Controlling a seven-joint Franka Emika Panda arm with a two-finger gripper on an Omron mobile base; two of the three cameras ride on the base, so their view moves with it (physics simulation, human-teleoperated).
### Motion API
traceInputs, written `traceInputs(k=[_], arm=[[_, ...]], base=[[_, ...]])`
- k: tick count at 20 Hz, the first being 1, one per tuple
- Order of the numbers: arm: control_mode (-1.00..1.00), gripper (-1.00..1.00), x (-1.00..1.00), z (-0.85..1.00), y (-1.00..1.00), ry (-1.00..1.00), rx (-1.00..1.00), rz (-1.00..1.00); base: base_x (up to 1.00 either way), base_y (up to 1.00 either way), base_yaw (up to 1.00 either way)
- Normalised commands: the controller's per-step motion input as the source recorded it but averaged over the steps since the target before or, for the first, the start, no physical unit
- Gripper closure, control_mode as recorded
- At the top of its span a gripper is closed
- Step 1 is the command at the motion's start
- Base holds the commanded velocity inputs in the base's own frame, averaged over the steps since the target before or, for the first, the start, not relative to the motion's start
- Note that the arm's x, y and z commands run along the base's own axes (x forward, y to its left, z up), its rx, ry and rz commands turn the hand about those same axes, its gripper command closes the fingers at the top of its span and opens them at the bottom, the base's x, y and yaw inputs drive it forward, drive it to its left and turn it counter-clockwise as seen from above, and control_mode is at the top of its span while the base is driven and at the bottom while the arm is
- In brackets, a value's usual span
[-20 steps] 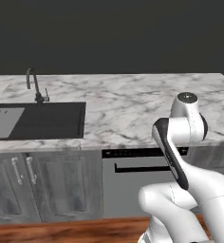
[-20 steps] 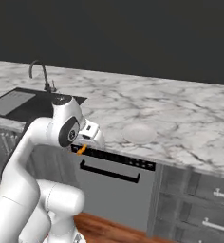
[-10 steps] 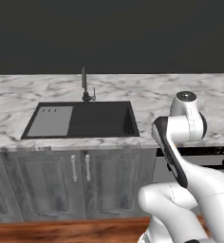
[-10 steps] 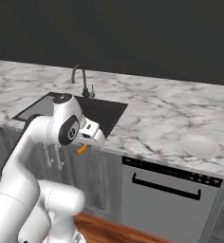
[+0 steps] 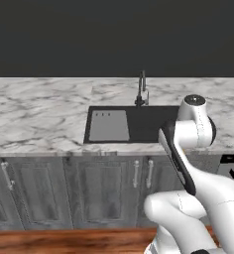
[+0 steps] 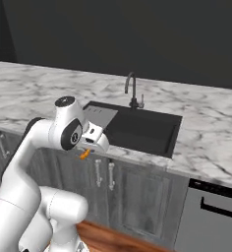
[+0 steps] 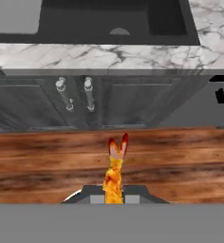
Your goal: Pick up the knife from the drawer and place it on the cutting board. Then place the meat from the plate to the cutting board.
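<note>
Dark wall [image 5: 114, 37] behind, full width. Marble counter [image 5: 39, 119] runs L to R across both base views, front edge straight, overhanging grey cabinets [image 5: 64, 193]; long bare stretch of marble L of sink in left base view, another bare stretch R of sink in right base view. Black sink [image 6: 137, 130] sunk in counter, grey drain panel [image 5: 109, 125] filling its L part, deeper basin to R. Faucet [image 6: 131, 91] upright at back rim of sink, curved neck. Below the sink, paired cabinet doors w/ two vertical handles [image 7: 75, 94] close together; one more handle at far L in left base view. Dark appliance front [image 6: 214, 216] w/ horiz. bar handle, R of cabinets in right base view. Wood floor [image 7: 47, 156] in front of cabinets, open strip betw. robot base and cabinet fronts. Arm folded close to body, elbow high, hand held in front of counter edge, a little above counter-top height, over floor, apart from cabinet doors. Gripper [image 6: 87, 152] closed on meat [image 7: 115, 173]: orange-yellow piece pinched betw. the tips, jutting out past them, forked reddish end pointing away in hand view; in right base view it shows as small orange bit under the hand. Meat hangs in air, clear of counter and floor, higher than counter top.
</note>
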Motion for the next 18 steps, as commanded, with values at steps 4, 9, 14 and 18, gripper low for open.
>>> traceInputs(k=[4,9,14,18], arm=[[1.0,1.0,0.0,0.0,0.0,0.0,0.0,0.0],[1.0,1.0,0.0,0.0,0.0,0.0,0.0,0.0],[1.0,1.0,0.0,0.0,0.0,0.0,0.0,0.0],[1.0,1.0,0.0,0.0,0.0,0.0,0.0,0.0]], base=[[0.51,1.0,0.07],[0.61,1.0,0.07],[0.78,1.0,0.05],[0.76,1.0,0.06]])
